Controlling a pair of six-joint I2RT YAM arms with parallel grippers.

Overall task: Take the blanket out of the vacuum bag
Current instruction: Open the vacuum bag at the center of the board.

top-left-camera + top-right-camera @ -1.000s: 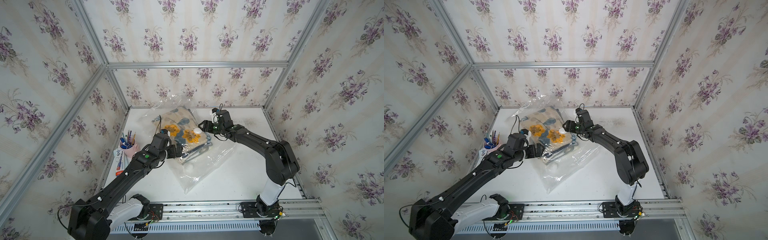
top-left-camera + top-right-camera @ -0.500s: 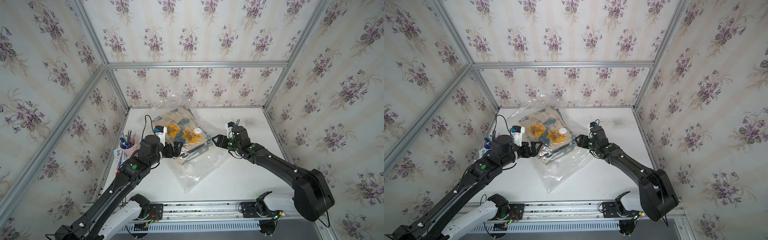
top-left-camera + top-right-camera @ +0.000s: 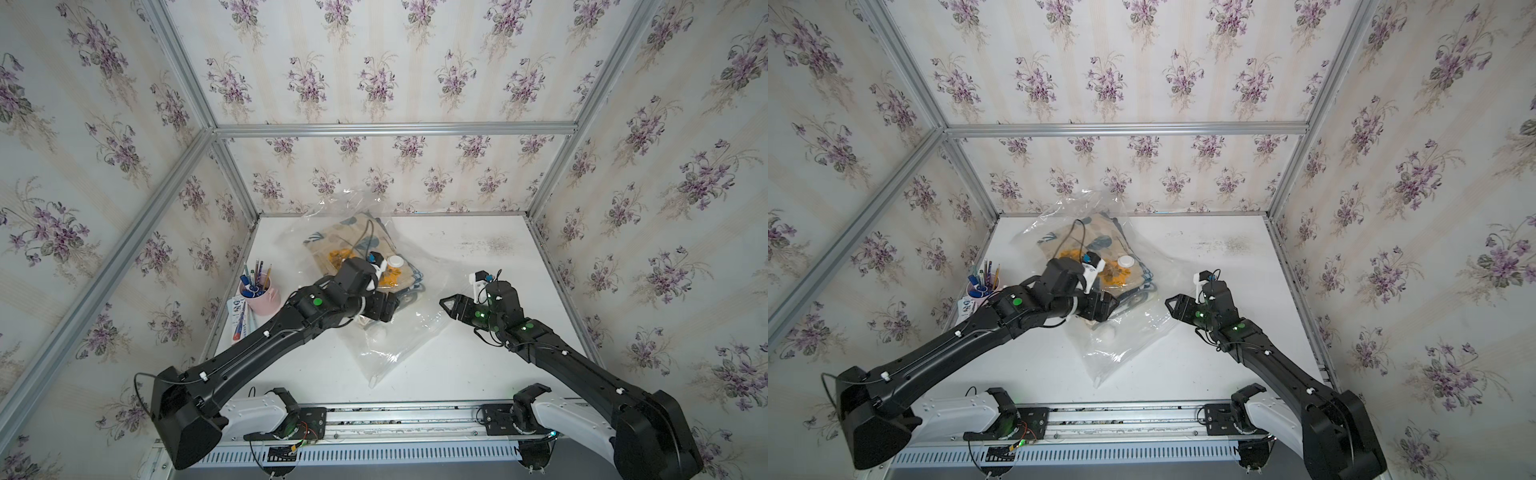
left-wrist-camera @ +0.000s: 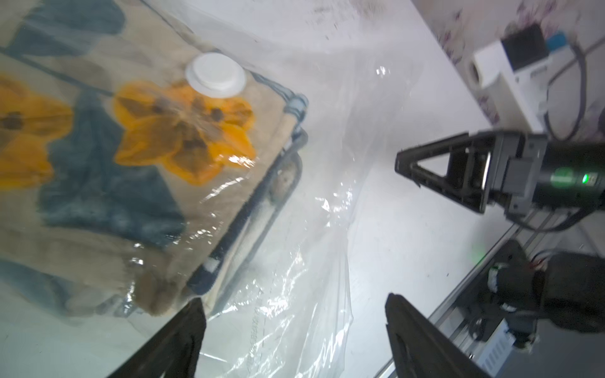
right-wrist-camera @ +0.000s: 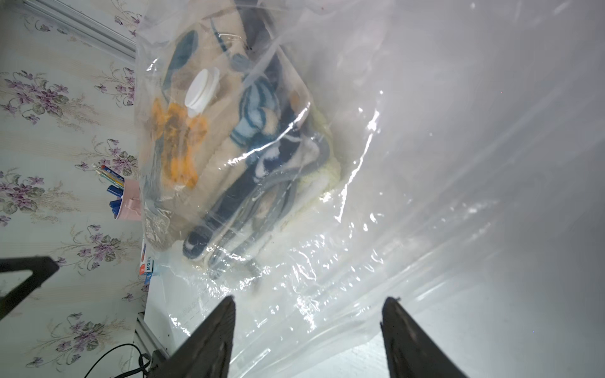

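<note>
At the left edge of the white table [image 3: 469, 374] stands a pink cup [image 3: 262, 300] of pens. Beside it the left gripper [image 4: 294, 299] reaches over the large transparent crinkly vacuum bag [image 3: 415, 332], its jaws spread wide with nothing grasped between them. The bag lies mid-table, running toward the back wall. The folded beige blanket [image 3: 332, 245] with orange and blue flowers is still inside it, under the small round white valve cap [image 3: 395, 262]. Just right of the bag, the right gripper [image 3: 445, 303] points at it, jaws released and empty
</note>
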